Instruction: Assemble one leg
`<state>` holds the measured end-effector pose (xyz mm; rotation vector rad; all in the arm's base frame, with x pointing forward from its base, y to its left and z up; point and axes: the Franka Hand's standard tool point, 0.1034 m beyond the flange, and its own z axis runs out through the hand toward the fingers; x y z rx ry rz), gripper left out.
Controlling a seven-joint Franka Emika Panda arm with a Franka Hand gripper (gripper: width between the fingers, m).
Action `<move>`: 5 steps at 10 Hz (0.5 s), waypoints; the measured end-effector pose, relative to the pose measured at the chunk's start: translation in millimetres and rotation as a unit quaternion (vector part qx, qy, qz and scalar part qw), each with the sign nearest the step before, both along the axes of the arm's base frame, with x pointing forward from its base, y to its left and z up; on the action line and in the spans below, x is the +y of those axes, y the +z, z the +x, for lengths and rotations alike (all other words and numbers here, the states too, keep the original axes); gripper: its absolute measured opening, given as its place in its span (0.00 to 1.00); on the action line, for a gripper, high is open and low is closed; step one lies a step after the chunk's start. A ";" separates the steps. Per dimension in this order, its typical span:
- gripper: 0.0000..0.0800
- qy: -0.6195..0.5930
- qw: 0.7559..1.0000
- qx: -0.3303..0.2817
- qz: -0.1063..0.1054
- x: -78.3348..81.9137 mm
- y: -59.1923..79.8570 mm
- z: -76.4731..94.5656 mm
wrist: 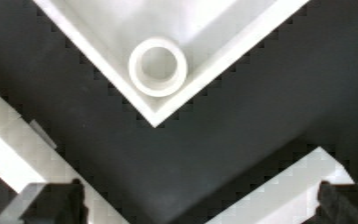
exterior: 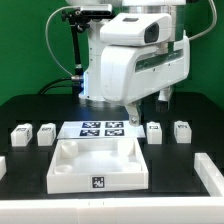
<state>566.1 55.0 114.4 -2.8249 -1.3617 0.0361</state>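
Note:
Four small white legs stand in a row on the black table, each with a tag: two at the exterior view's left [exterior: 20,135] [exterior: 45,132] and two at its right [exterior: 155,132] [exterior: 182,130]. The large white square tray [exterior: 97,165] lies in front. In the wrist view one tray corner [wrist: 211,60] with a round socket [wrist: 156,63] lies below the gripper. My gripper [wrist: 197,203] is open and empty, and its dark fingertips [wrist: 51,205] show at both sides. In the exterior view the gripper [exterior: 130,110] hangs over the marker board, mostly hidden by the arm. No leg shows in the wrist view.
The marker board [exterior: 103,128] lies behind the tray. White parts lie at the table's left edge [exterior: 3,165] and right front [exterior: 210,175]. White edges [wrist: 314,165] cross the wrist view's corners. The arm's white body [exterior: 135,60] hides the middle back.

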 end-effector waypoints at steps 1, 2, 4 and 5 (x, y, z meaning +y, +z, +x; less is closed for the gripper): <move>0.81 0.000 1.000 0.000 0.000 0.0 -0.5 -0.2; 0.81 0.000 1.000 0.000 0.000 0.0 -0.5 -0.2; 0.81 0.000 1.000 0.001 0.000 0.0 -0.7 -0.3; 0.81 0.000 1.000 0.001 0.000 0.0 -0.7 -0.3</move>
